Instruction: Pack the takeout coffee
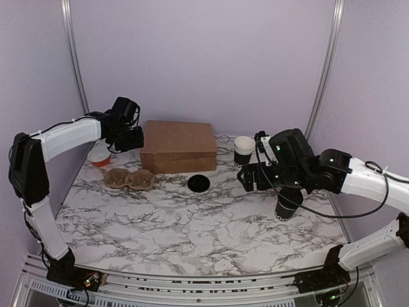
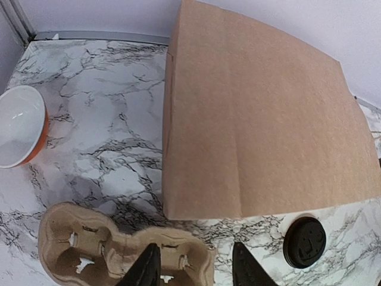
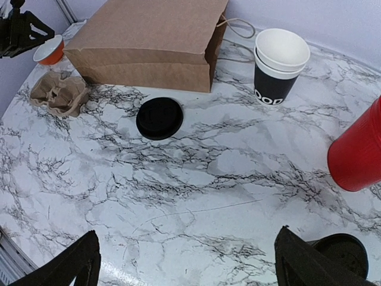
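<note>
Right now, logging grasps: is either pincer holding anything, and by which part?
Nothing is held. The left pincer and right pincer are open, empty; the small black paper cup stands ungripped.

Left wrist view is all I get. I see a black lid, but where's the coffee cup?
Observer: A lone black cup stands on the right side of the table.
Operator: Is the tool holding it?
Observer: No, the right tool is wide open, the cup outside its fingers.
Operator: Any more cups?
Observer: A stack stands right of the bag.
</note>
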`<state>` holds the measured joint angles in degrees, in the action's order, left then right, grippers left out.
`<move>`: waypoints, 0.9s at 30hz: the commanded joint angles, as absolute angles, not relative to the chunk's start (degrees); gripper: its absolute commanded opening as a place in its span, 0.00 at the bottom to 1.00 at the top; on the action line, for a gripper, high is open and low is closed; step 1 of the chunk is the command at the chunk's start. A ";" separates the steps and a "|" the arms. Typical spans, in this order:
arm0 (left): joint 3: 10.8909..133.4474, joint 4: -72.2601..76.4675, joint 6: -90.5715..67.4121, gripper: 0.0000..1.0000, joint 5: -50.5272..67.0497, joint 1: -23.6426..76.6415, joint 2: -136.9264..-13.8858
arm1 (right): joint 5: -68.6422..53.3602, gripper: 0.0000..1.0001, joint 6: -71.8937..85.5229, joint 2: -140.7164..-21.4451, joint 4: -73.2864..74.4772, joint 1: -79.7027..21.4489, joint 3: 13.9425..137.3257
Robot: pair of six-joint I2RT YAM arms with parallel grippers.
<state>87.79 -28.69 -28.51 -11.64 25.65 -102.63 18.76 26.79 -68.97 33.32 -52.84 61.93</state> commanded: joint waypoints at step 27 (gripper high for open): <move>104.02 -26.23 -27.34 0.00 8.91 15.33 -119.42 | 16.89 0.98 30.64 -63.03 32.37 -53.08 59.11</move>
<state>101.54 -27.09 -27.86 7.62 15.42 -120.62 16.95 30.17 -63.09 33.08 -52.86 58.87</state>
